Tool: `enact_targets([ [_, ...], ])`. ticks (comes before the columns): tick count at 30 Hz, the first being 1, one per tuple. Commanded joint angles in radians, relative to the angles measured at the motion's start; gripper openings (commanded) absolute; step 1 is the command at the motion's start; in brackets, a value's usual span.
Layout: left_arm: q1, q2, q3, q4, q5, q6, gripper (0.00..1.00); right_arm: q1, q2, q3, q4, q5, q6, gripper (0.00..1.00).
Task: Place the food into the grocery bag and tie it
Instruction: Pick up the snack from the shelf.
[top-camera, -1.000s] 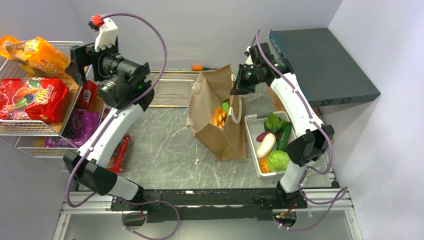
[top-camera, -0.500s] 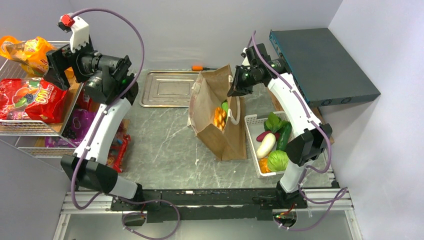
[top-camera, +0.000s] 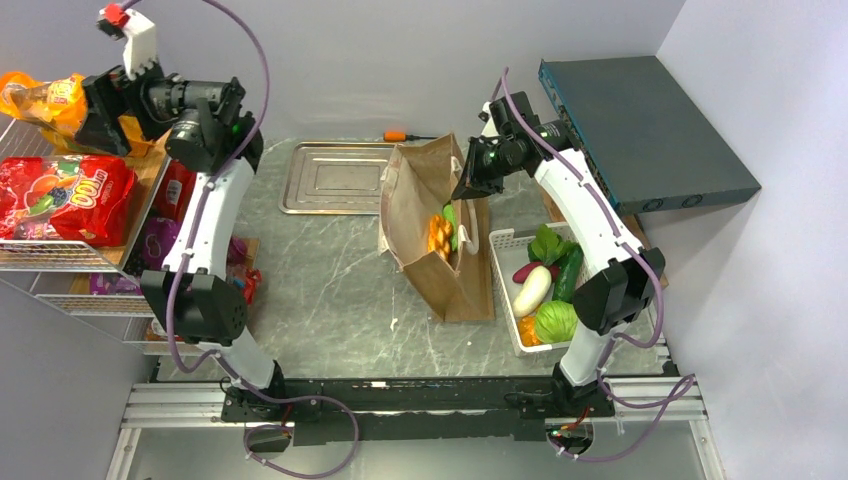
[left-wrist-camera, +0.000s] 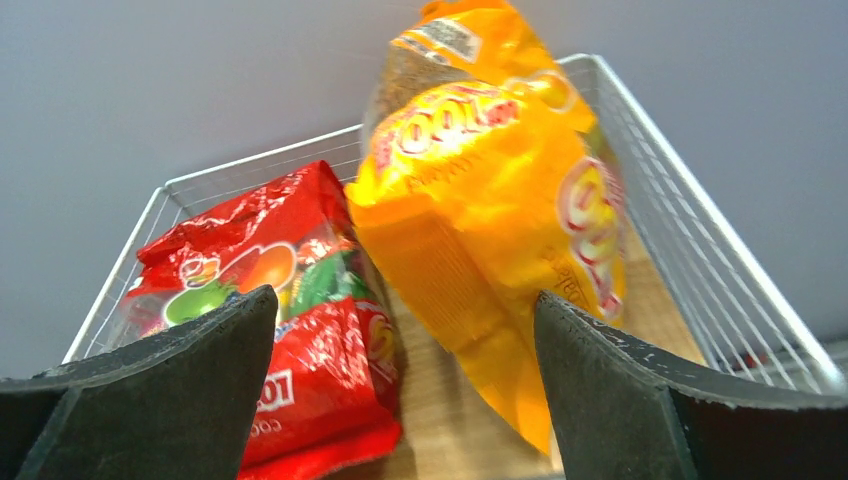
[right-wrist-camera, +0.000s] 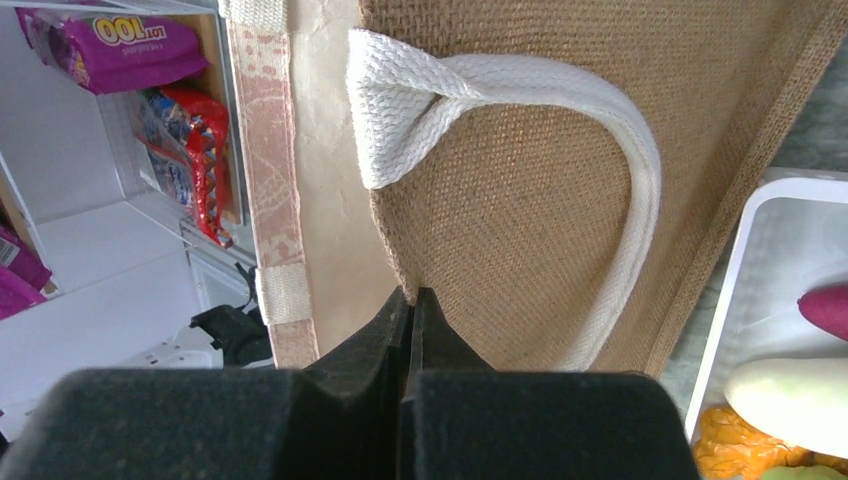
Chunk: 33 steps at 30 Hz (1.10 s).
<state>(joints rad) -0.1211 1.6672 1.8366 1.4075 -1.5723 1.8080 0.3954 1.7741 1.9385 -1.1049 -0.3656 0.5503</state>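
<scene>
We show the left gripper (left-wrist-camera: 400, 330) with jaws wide apart, its arm stretched high to the wire shelf (left-wrist-camera: 690, 250), facing the orange snack packet (left-wrist-camera: 490, 200); we judge the packet light, crinkly and slippery, best pinched across a sealed edge; the right gripper (right-wrist-camera: 411, 300), arm reaching forward, is clamped on the rim of the woven grocery bag (right-wrist-camera: 520, 200), which sits on the tabletop (top-camera: 330, 280); soft, it would likely sag if released.

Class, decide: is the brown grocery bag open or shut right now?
Open: the grocery bag gapes, showing an orange food piece inside, while the right gripper pinches its edge.
</scene>
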Motion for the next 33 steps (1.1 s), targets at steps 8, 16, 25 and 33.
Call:
enact_targets([
  [8,0.143,0.042,0.059,0.186,-0.063,0.06,0.99,0.007,-0.04,-0.012,0.018,-0.06,0.01,0.0],
  [16,0.147,0.113,0.061,0.253,-0.065,0.065,0.99,0.008,-0.061,-0.038,0.019,-0.078,0.016,0.0],
  [25,0.139,0.161,0.113,0.258,-0.065,0.059,0.73,0.007,-0.057,-0.038,0.02,-0.073,0.016,0.0],
  [33,0.137,0.149,0.073,0.259,-0.065,0.055,0.07,0.008,-0.048,-0.035,0.018,-0.069,0.016,0.0],
])
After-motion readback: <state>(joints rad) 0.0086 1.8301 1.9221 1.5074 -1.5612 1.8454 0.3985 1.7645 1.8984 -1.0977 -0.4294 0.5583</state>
